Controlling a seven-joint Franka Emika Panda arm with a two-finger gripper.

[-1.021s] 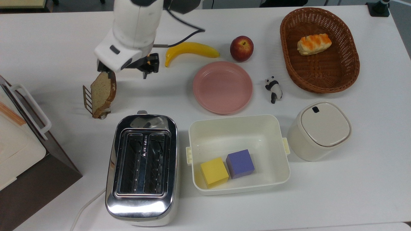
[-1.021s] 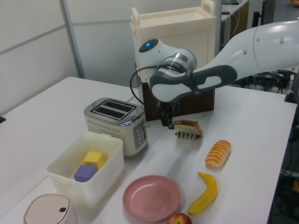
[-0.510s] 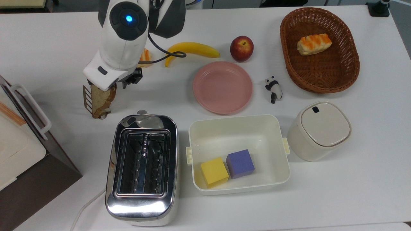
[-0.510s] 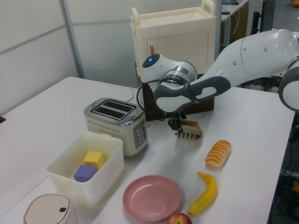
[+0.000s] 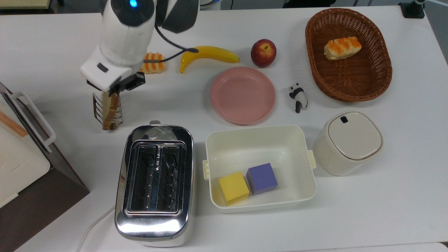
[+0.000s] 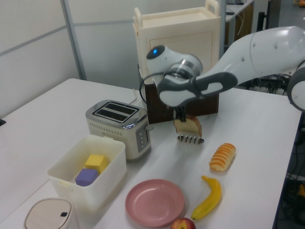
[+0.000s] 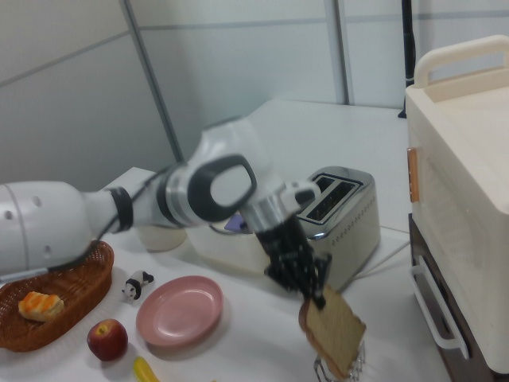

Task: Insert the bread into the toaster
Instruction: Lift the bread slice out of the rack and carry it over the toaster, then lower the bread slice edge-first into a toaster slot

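The bread (image 5: 110, 110) is a brown slice seen edge-on in the top view, standing upright over the small wire toast rack (image 5: 98, 108). In the left view the bread (image 6: 189, 126) hangs just above the rack (image 6: 190, 139). My gripper (image 5: 113, 92) is shut on the slice's upper edge, fingers pointing down; the left view shows my gripper (image 6: 181, 117) the same way. In the right view my gripper (image 7: 318, 296) pinches a top corner of the bread (image 7: 334, 333). The chrome toaster (image 5: 154, 224) stands below the rack in the top view, both slots bare; it also appears as the toaster (image 6: 119, 125) and the toaster (image 7: 342, 215).
A striped roll (image 5: 153, 63), banana (image 5: 210, 54), apple (image 5: 263, 52) and pink plate (image 5: 242, 95) lie right of the arm in the top view. A white tub (image 5: 259, 130) with two cubes sits beside the toaster. A cabinet (image 5: 21, 157) stands at the top view's left.
The gripper moved toward the top view's left and came down onto the leaning slice. It has closed on the slice, which now stands upright and slightly raised from the rack.
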